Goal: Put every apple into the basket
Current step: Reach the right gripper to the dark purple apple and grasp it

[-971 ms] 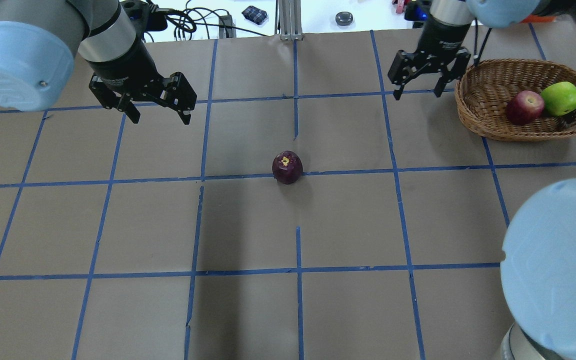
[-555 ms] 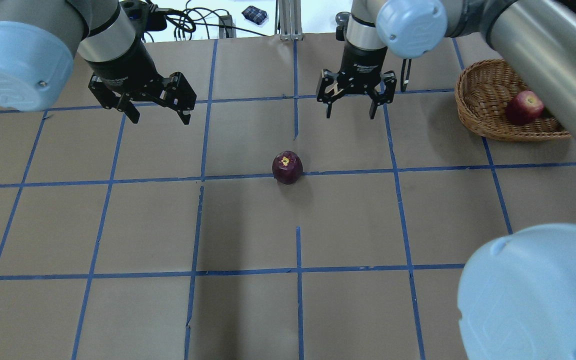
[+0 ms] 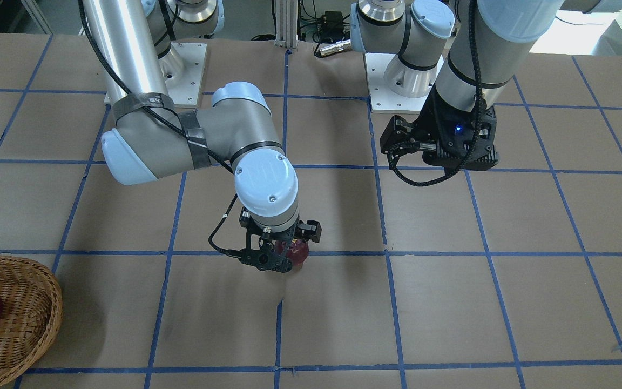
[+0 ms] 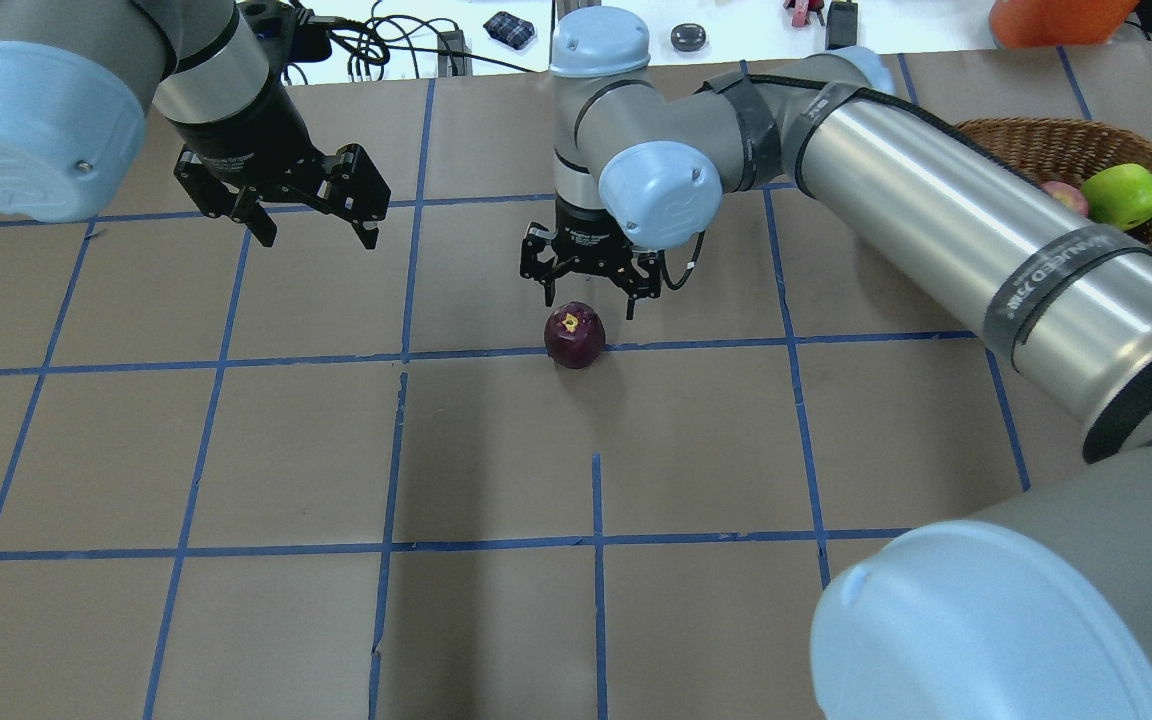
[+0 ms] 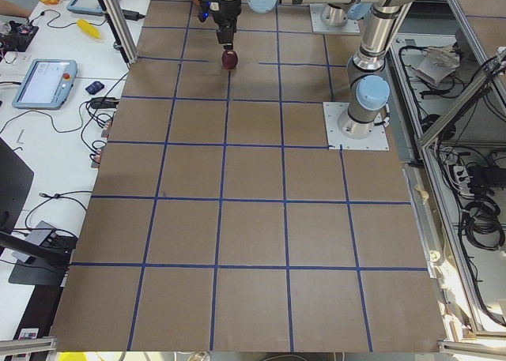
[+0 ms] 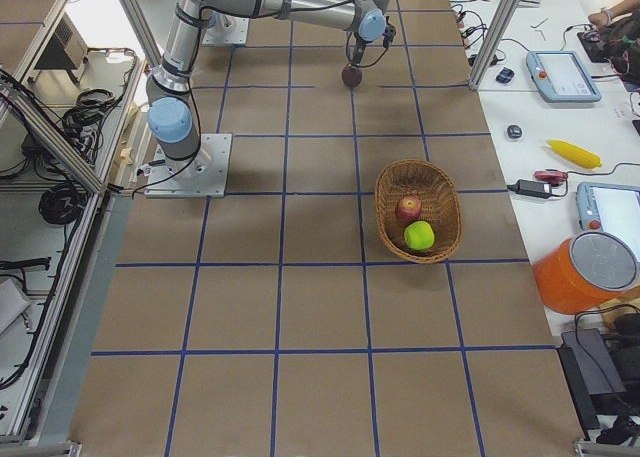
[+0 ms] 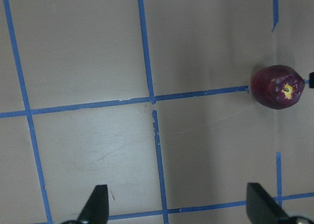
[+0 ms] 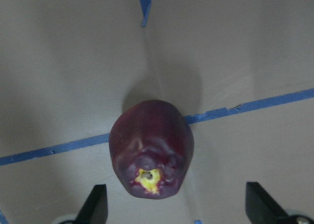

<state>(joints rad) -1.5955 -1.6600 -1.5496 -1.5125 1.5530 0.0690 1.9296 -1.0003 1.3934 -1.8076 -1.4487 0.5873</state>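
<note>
A dark maroon apple point(image 4: 574, 335) with a yellow spot lies on a blue tape line at mid-table. My right gripper point(image 4: 588, 300) hangs open close over it. In the right wrist view the apple point(image 8: 151, 148) sits between the two fingers point(image 8: 95, 207), with no contact showing. The wicker basket point(image 4: 1036, 140) stands at the far right. It holds a yellow-green apple point(image 4: 1122, 196) and a red apple point(image 4: 1064, 196) that my right forearm partly covers. My left gripper point(image 4: 319, 235) hovers open and empty at the far left, with the maroon apple point(image 7: 277, 86) off to its side.
My right forearm point(image 4: 936, 220) stretches across the table from near right to centre, over the basket's front. Cables point(image 4: 376, 45), a dark puck point(image 4: 688, 37) and an orange object point(image 4: 1056, 15) lie beyond the far edge. Brown paper with a blue tape grid covers the table.
My right arm has swung left from beside the basket to the maroon apple and come down over it, still open. The left arm and the apples have not moved.
</note>
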